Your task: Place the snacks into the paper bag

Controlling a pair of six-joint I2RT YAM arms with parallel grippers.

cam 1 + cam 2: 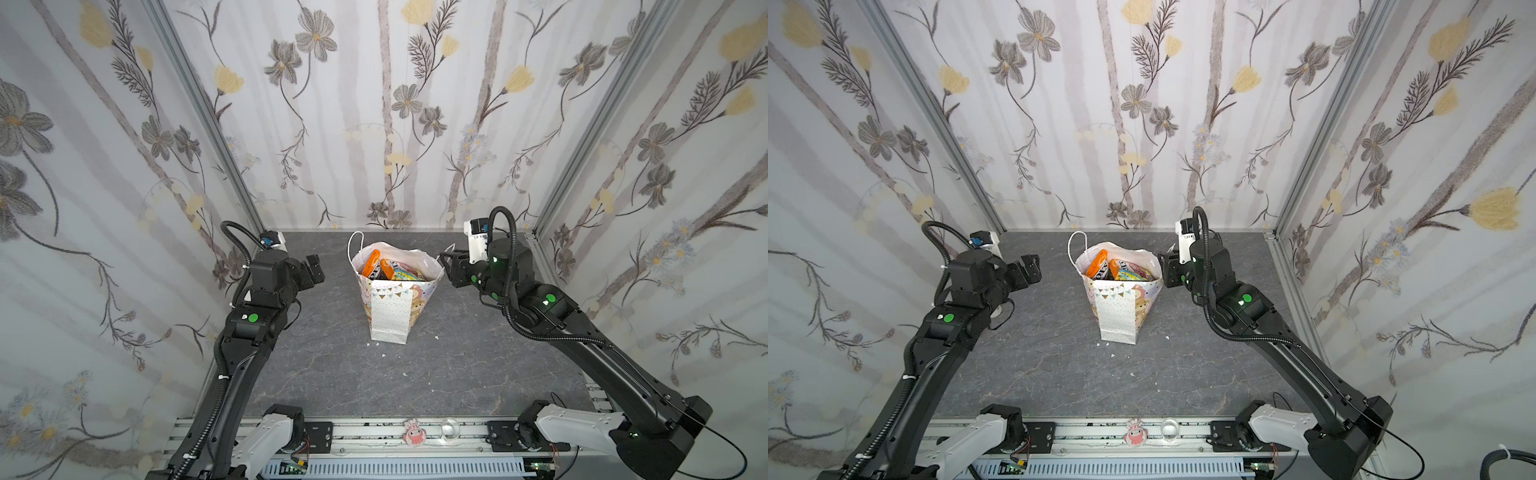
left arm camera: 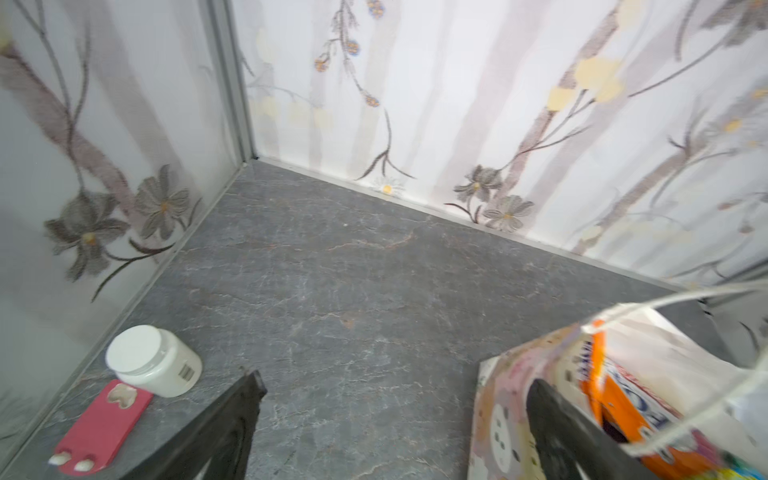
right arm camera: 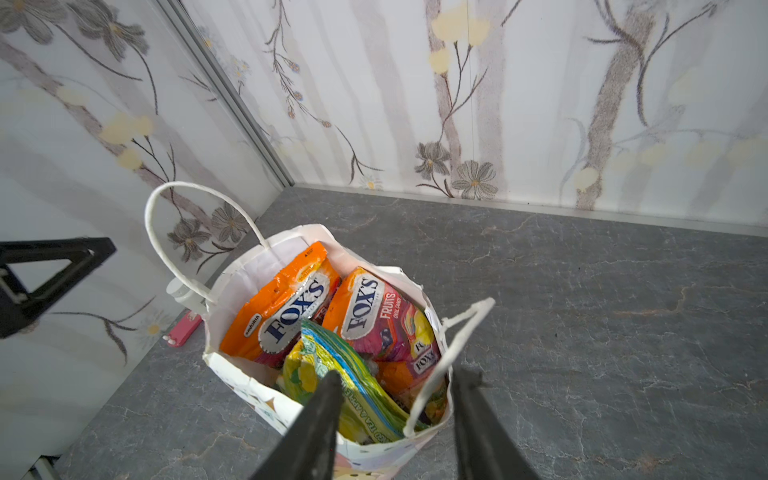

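**Both top views:** white paper bag (image 1: 390,309), dotted front, upright, long axis vertical, mouth up, at mid-table on the grey stone-patterned tabletop (image 1: 332,374). Glossy snacks (image 1: 380,268) stood on end inside. Left gripper (image 1: 314,269) was held level, well left of the bag. Right gripper (image 1: 451,266) was level at the bag's right rim.

**Left wrist view:** jaws spread wide, empty. White jar (image 2: 153,361) sat just beside a flat pink object (image 2: 104,419).

**Right wrist view:** jaws parted, with the cord handle (image 3: 440,361) passing between them, unpinched.

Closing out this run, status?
Left gripper open, empty. Right gripper open beside paper bag, cord handle near jaws. Snacks inside bag. Nothing blocking.
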